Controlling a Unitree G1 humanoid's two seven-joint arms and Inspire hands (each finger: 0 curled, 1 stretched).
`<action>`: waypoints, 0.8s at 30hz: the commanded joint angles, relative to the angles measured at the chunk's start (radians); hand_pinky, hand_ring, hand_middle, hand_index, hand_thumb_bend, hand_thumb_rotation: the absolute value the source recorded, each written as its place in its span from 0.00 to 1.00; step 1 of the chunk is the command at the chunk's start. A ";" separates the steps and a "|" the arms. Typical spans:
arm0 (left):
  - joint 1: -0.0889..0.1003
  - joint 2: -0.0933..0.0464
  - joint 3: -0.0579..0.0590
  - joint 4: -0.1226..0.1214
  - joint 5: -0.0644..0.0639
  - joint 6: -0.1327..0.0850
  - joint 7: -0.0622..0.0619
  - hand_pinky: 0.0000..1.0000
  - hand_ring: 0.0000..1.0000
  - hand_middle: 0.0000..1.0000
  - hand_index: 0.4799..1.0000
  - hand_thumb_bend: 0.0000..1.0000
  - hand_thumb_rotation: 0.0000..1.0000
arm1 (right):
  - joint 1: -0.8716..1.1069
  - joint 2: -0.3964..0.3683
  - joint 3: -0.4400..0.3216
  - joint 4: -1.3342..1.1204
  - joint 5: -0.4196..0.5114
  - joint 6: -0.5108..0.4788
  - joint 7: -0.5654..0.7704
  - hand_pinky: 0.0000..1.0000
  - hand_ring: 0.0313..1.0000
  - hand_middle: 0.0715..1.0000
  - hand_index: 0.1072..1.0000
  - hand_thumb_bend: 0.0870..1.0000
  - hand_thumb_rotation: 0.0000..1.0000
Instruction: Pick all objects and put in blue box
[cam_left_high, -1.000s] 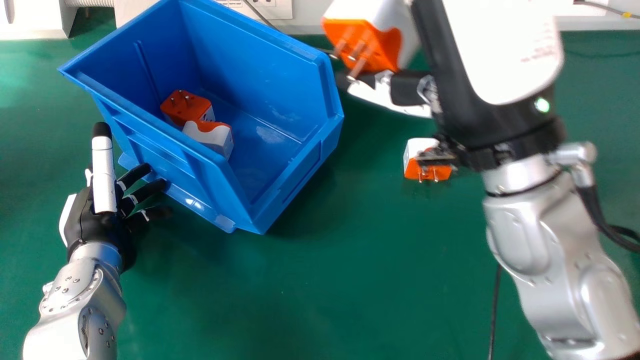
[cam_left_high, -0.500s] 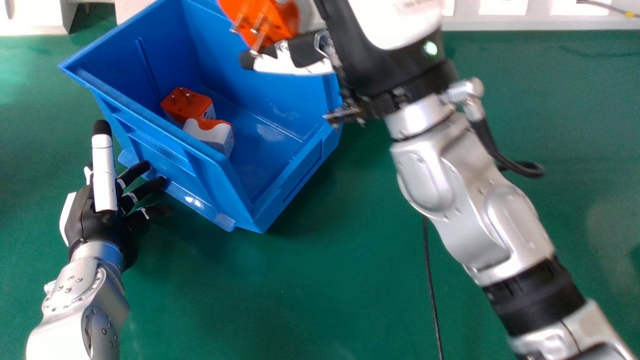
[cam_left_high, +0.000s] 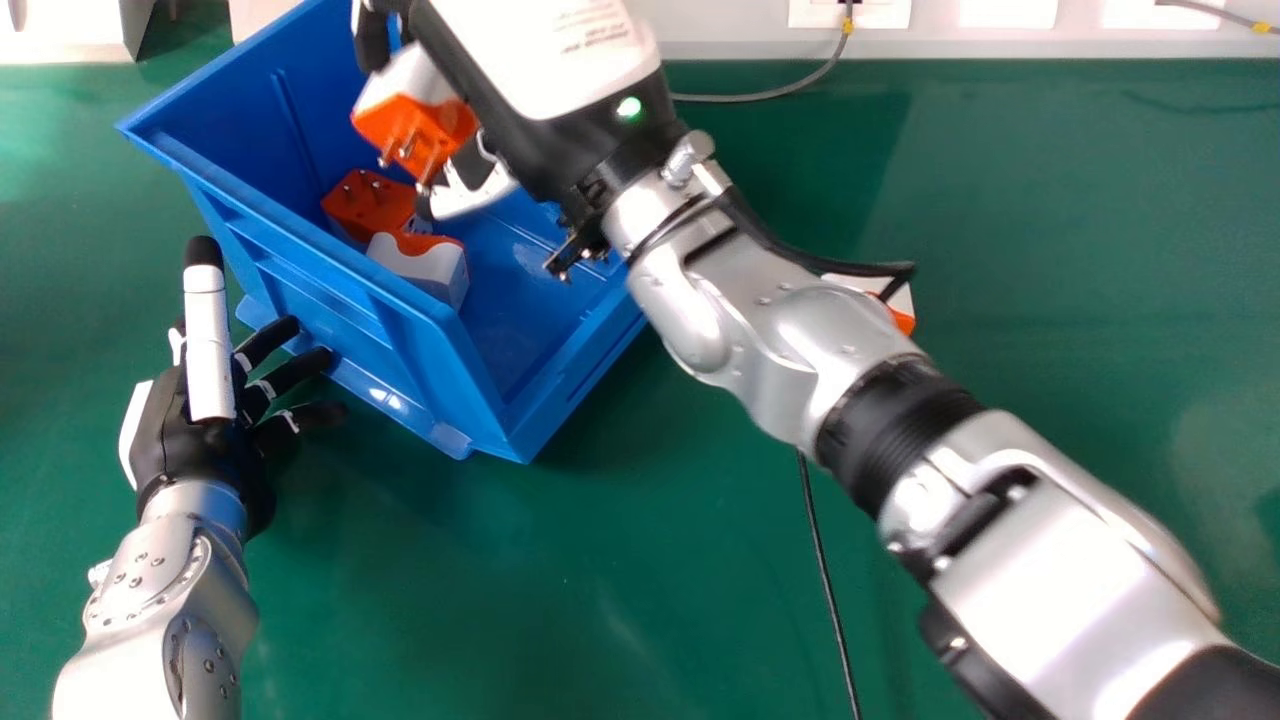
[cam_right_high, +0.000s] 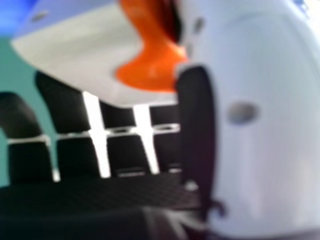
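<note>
Plug adapter (cam_left_high: 415, 115), white with an orange pronged face, is held over the inside of the blue box (cam_left_high: 400, 335) by the right hand (cam_left_high: 545, 55). That hand is partly closed — the adapter is gripped between thumb and fingers, as is also seen in the right hand view, and its prongs are pointed toward the near side of the box. Inside the box, toward its left wall, an orange-topped adapter (cam_left_high: 370, 200) is seen with prongs upward, and a mostly white adapter (cam_left_high: 425, 268) is set just beside it, on the nearer side. To the right of the box, on the green table (cam_left_high: 600, 600), an outer adapter (cam_left_high: 904, 305) is partly hidden behind the right forearm (cam_left_high: 780, 340). The left hand (cam_left_high: 190, 440) is placed at the box's near left side with its fingers loosely extended and nothing held; whether the box is touched by them cannot be told. A black cable (cam_left_high: 825, 590) is laid nearer than the box and to its right, and a grey cable (cam_left_high: 760, 97) is looped beyond its right side.
</note>
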 joint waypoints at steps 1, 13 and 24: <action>0.023 -0.018 -0.016 0.014 0.006 0.030 0.003 0.65 0.74 0.84 0.78 0.85 0.93 | -0.082 0.036 0.000 0.006 0.034 0.106 0.164 0.27 0.36 0.45 0.42 0.48 0.00; 0.023 -0.017 -0.018 0.009 0.005 0.038 0.000 0.64 0.74 0.84 0.78 0.84 0.93 | -0.075 0.018 0.057 -0.073 0.067 0.183 0.277 0.76 0.82 0.86 0.84 0.85 0.19; 0.013 -0.015 -0.015 0.026 0.006 0.032 -0.002 0.65 0.74 0.84 0.79 0.84 0.93 | -0.054 -0.005 0.072 -0.156 0.068 0.205 0.273 0.96 0.97 0.98 0.97 0.98 0.28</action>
